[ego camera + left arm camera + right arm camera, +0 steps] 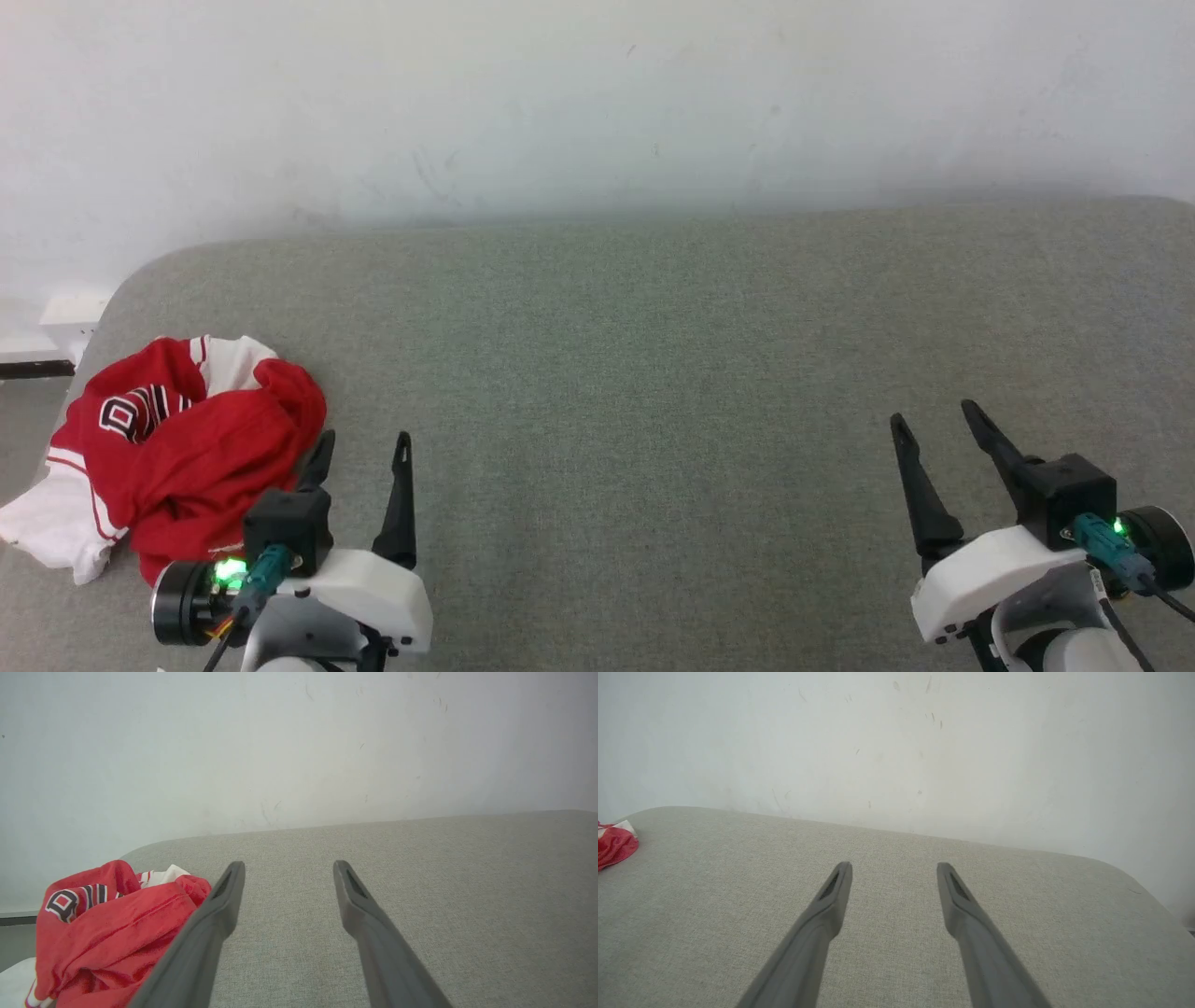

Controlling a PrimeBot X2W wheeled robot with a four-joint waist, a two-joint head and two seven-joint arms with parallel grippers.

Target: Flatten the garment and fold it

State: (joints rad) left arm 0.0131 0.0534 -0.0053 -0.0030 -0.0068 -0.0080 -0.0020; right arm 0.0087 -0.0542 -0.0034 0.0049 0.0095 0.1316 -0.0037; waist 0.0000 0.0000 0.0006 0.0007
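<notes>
Left of the left end effector (365, 437): garment (177, 448), lying on the grey worktop (653, 373) at its left end, with white cloth trailing toward the worktop's edge.
Garment, look: crumpled heap with the red body uppermost. There is a white sleeve with red stripe trim on the near left and a second white patch at the far top. Black white-outlined lettering shows in part on one fold. No hem, collar or shoulder line can be read.
Garment, long axis: none clear. The heap seems a little longer near-to-far than across.
Left end effector: released, fingers spread wide with nothing between them. Its left finger is just beside the heap's right edge; cannot tell whether they touch.
Key relation: the garment lies left of and slightly ahead of the left end effector, outside its fingers. My judgement is that a grasp needs a swing leftward first.
Nearer arm: left, by far.
Right of the left end effector: bare worktop, then the right end effector (934, 413) well apart, released and empty.
Stage: judged the very start; flattening not yet begun.
</notes>
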